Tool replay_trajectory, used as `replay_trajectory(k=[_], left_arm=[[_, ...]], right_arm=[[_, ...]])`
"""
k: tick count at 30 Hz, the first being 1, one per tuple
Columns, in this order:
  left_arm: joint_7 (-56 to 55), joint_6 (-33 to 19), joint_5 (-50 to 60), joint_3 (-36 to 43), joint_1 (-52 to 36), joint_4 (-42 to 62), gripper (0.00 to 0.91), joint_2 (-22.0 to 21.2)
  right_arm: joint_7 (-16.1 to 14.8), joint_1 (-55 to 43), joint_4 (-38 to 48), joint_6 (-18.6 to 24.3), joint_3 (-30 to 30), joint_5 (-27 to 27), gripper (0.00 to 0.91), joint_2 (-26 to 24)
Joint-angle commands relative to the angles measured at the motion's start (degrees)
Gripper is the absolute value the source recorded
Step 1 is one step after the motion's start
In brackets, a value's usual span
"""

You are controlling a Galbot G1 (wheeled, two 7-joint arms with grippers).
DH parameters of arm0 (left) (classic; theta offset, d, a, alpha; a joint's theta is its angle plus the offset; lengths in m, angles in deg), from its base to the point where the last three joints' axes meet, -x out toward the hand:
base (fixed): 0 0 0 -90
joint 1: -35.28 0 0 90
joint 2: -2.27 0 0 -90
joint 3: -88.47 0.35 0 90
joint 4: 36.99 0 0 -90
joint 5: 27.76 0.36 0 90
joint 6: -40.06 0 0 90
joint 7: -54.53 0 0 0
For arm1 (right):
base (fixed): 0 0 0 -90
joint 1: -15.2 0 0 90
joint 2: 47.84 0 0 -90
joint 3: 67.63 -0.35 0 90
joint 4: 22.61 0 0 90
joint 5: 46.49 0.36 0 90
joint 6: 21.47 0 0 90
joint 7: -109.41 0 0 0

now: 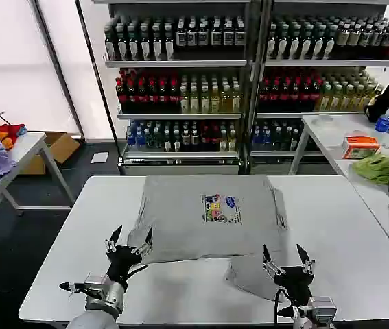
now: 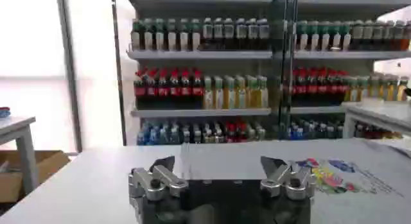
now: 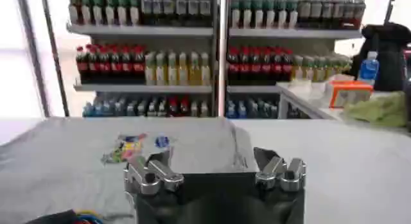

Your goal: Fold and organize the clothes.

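The left hand point(image 1: 130, 241) hovers over the near left part of the white desk point(image 1: 77, 226), fingers spread wide and empty, just at the near left edge of the grey shirt point(image 1: 208, 223). The right hand point(image 1: 286, 260) is poised at the near right, likewise wide open and holding nothing, above the shirt's near right corner. The shirt lies flat in the middle of the desk, its small multicoloured print point(image 1: 219, 208) facing up. Shelves of bottles point(image 1: 180, 75) stand far behind.

Shelves of bottled drinks point(image 1: 180, 89) line the back; a lime-green cloth point(image 1: 376, 166) and orange box point(image 1: 360, 145) sit on the right side tabletop point(image 1: 331, 130).
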Motion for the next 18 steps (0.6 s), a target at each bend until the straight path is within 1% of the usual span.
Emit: replay_trajectory(k=[1, 11, 14, 16, 18], left_arm=[[0.1, 1.3, 0.7, 0.3, 1.0, -0.3, 0.907, 0.3], [0.5, 1.3, 1.3, 0.3, 1.4, -0.5, 0.907, 0.2], [0.8, 2.5, 1.5, 0.5, 2.0, -0.4, 0.907, 0.4], [0.8, 4.4, 1.5, 0.7, 2.6, -0.2, 0.907, 1.1], [1.1, 6.0, 1.5, 0.8, 3.1, 0.1, 0.907, 1.9]], right_arm=[[-0.1, 0.6, -1.2, 3.0, 1.0, -0.8, 0.907, -0.2], [0.7, 1.7, -2.5, 2.6, 0.7, -0.7, 0.907, -0.4], [2.1, 2.1, -2.1, 0.6, 0.9, -0.4, 0.907, -0.1], [3.4, 2.8, -2.0, -1.3, 1.5, 0.8, 0.907, 0.0], [5.0, 3.5, -1.4, -2.4, 2.1, 0.8, 0.907, 0.3]])
